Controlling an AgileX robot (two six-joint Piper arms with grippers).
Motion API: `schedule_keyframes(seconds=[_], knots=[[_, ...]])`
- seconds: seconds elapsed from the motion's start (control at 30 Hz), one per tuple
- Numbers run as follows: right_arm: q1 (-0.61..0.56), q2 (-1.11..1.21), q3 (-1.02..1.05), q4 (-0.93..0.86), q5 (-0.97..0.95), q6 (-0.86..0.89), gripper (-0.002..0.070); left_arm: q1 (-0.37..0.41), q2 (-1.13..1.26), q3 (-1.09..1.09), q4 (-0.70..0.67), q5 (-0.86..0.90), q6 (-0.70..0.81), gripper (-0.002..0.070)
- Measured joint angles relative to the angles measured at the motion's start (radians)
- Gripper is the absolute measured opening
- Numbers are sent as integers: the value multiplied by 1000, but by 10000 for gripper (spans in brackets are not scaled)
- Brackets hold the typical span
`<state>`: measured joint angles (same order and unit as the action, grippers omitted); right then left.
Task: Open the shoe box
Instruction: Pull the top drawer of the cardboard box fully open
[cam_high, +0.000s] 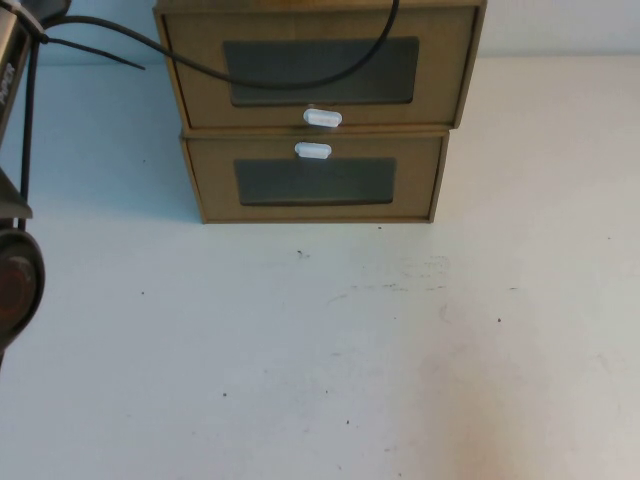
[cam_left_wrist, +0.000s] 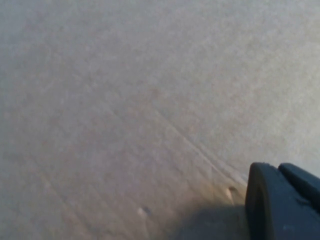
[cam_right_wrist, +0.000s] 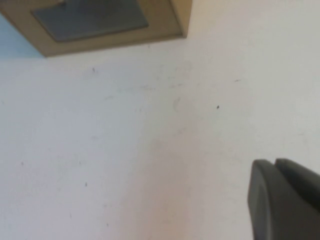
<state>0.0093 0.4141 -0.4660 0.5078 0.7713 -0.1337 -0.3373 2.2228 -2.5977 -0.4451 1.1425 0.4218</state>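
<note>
Two brown cardboard shoe boxes stand stacked at the back of the white table, and both look closed. The upper box (cam_high: 320, 65) and the lower box (cam_high: 315, 180) each have a dark window and a small white handle (cam_high: 322, 118) (cam_high: 313, 151). My left gripper (cam_left_wrist: 277, 170) is shut with nothing in it, low over bare table. My right gripper (cam_right_wrist: 275, 162) is also shut and empty, above the table in front of the lower box (cam_right_wrist: 165, 35), well short of it. Neither gripper shows in the high view.
A black cable (cam_high: 250, 82) hangs across the upper box's front. Part of my left arm (cam_high: 15, 275) shows at the left edge. The white table (cam_high: 330, 350) stretches in front of the boxes, marked by a few small dark specks.
</note>
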Motion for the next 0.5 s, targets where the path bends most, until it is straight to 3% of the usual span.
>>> schedule_keyframes(seconds=[0.23,0.5], knots=[[68,215,-143,-10,76,-78,-13,0,-1,-1,-2,19,0,-5],[305,587,-417,-58,85,-109,-13,0,-4,-1,-3,23,-3,-5]])
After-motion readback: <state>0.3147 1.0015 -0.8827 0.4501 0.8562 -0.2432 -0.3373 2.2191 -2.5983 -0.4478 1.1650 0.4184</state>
